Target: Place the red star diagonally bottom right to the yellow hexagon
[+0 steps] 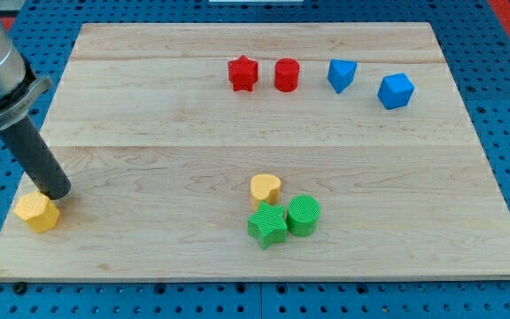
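tip touching yellow hexagon at board's lower left | red star far off, top — untouched | no claw — nothing gripped | next: fetch star

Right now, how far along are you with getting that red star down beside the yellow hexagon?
Nothing looks done yet: the red star sits near the view's top beside the red cylinder, far from the yellow hexagon at the bottom left corner. My tip rests right by the hexagon, not the star. Left: reach the star and push it down to the hexagon's lower right.
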Robot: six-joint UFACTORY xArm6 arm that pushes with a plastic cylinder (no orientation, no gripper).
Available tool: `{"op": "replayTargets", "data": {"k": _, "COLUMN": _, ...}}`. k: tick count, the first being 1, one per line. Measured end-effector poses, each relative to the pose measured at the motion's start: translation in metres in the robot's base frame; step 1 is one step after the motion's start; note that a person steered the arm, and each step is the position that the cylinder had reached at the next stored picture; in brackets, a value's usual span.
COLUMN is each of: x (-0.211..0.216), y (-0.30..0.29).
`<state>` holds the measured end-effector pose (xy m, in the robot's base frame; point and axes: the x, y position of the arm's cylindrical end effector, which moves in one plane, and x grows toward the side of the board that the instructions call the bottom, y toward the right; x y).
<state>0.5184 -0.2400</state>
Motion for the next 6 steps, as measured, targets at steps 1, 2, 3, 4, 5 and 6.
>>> {"op": "replayTargets", "data": {"k": 1, "x": 0.000, "y": -0.006}}
{"op": "replayTargets", "data": {"k": 2, "x": -0.010, "y": -0.025}}
{"op": "replayTargets", "data": {"k": 3, "x": -0.066, "y": -0.034}}
{"op": "replayTargets", "data": {"k": 4, "x": -0.157, "y": -0.024}}
{"op": "replayTargets", "data": {"k": 5, "x": -0.234, "y": 0.052}}
{"op": "replayTargets", "data": {"k": 6, "x": -0.281, "y": 0.176}}
